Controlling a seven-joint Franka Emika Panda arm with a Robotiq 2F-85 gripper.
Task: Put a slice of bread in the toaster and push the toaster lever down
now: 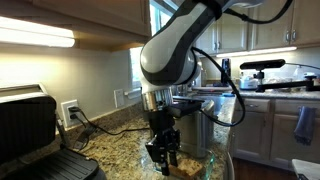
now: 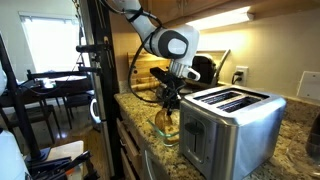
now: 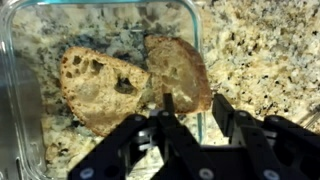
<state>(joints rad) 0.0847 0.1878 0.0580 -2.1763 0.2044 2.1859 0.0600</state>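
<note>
- Slice of bread (image 3: 180,70) lies inside a clear glass container (image 3: 201,45), its lower edge between the fingers of the end effector (image 3: 190,105). The jaws stand partway apart, and I cannot tell whether they already pinch it.
- Likely light, soft and crumbly, the slice of bread wants a gentle hold across its flat faces near the crust.
- A second slice (image 3: 100,90) lies beside it, apparently touching.
- The container sits on a speckled granite counter (image 3: 270,50). In an exterior view the stainless toaster (image 2: 235,125) stands near.
- The room is a kitchen with cabinets (image 1: 260,35) and a bright window (image 2: 45,45).
</note>
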